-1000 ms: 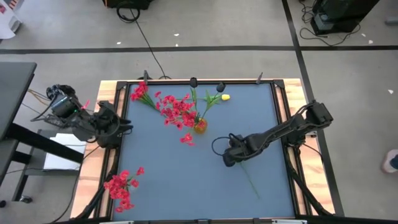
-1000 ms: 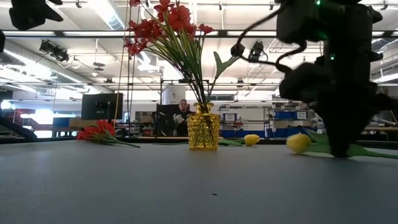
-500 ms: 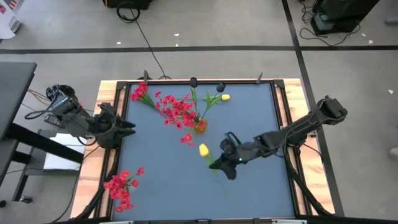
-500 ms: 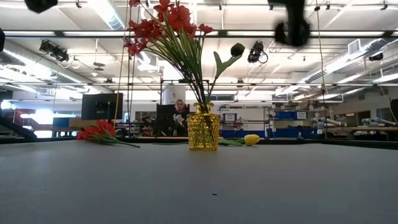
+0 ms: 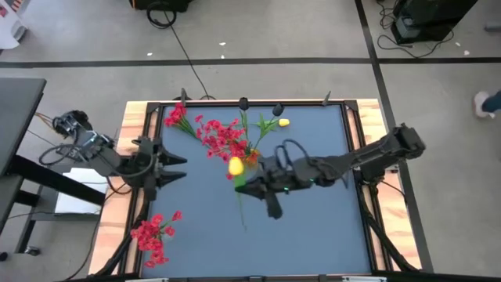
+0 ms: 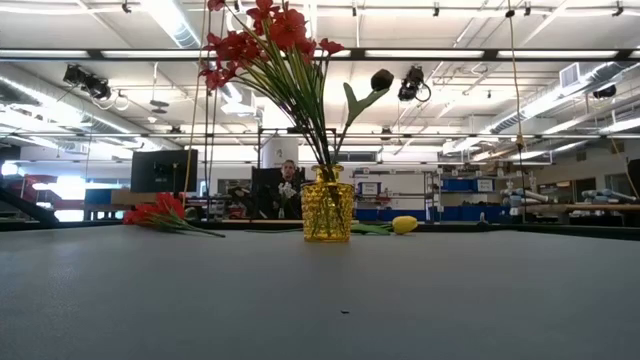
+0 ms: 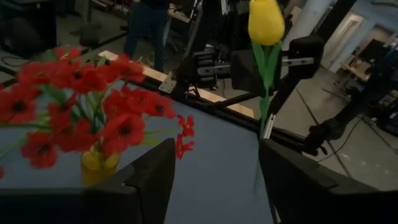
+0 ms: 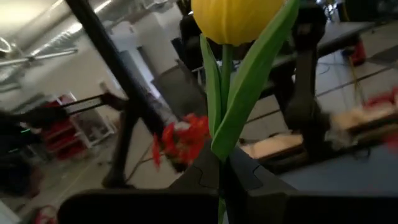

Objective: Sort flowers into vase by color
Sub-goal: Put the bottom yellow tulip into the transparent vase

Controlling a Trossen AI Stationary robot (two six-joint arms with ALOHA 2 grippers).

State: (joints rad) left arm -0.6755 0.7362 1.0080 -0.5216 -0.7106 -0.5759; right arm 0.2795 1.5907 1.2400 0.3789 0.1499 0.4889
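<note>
Grey table [image 5: 313,227], frame centre: our right tool [image 5: 252,185] pinches the light, floppy yellow tulip [image 5: 235,166] mid-stem beside the vase [image 5: 251,159]; left tool [image 5: 174,166] part open.

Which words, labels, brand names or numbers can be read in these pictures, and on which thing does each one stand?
There are none that can be read.
The yellow vase, the red flowers and the yellow tulip held by the right gripper bear no print.
Signs and screens in the room behind the table are too small or blurred to read.
</note>
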